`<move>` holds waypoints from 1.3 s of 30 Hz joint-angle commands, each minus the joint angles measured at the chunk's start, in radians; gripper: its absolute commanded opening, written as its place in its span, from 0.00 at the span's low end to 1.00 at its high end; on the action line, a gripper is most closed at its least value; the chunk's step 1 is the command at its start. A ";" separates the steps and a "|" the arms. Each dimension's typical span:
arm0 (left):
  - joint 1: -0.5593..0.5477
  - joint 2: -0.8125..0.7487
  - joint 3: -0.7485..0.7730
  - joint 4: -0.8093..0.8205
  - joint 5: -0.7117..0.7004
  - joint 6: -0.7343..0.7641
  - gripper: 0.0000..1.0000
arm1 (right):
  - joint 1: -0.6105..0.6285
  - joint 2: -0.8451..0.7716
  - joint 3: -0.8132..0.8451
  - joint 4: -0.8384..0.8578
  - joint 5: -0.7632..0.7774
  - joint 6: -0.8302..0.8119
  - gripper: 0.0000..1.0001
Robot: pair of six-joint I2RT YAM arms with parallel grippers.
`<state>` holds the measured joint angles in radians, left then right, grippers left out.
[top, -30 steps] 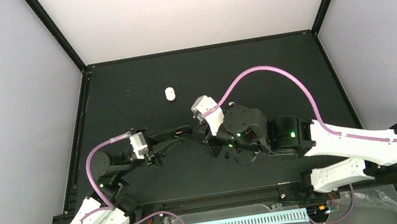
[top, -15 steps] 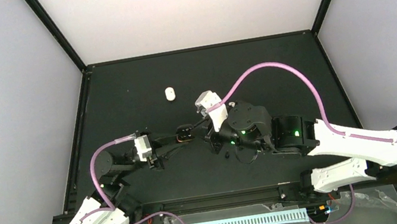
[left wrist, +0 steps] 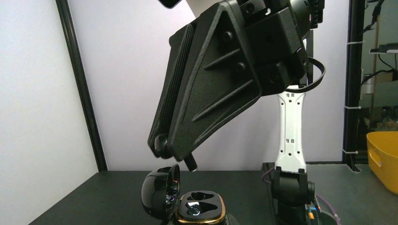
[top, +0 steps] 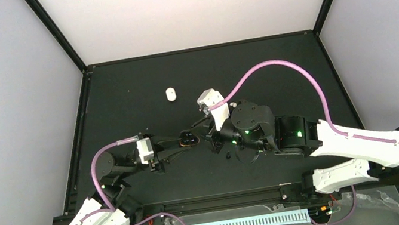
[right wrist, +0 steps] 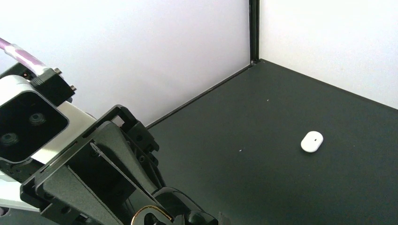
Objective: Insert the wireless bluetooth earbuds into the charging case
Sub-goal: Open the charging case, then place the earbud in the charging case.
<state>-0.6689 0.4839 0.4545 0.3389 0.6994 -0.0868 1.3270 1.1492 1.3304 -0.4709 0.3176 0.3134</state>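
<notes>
The black charging case (top: 189,140) has a gold rim and stands open in my left gripper (top: 185,141), which is shut on its base. In the left wrist view the lid (left wrist: 162,190) stands up on the left. The base (left wrist: 201,208) shows two wells; something glossy lies in the nearer one. My right gripper (top: 209,137) hangs right above the case, shut on a black earbud (left wrist: 189,162) whose stem points down just over the lid's edge. In the right wrist view the case rim (right wrist: 145,213) lies at the bottom. No white earbuds are in view.
A small white oval object (top: 170,94), like a closed case, lies on the black mat farther back; it also shows in the right wrist view (right wrist: 312,141). The black frame posts stand at the back corners. A yellow bin (left wrist: 382,157) sits beyond the table's right side.
My left gripper has carried the open case to the right and slightly nearer, under my right gripper. The right wrist has shifted a little right and back. The white object has not moved.
</notes>
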 commanded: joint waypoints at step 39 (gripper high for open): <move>-0.006 0.102 -0.013 0.527 -0.112 -0.304 0.01 | 0.092 -0.146 -0.199 0.579 0.032 -0.344 0.01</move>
<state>-0.6693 0.5880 0.4057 0.7872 0.5724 -0.3595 1.4128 0.9962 1.1107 0.0566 0.3145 -0.0040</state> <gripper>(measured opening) 0.209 0.098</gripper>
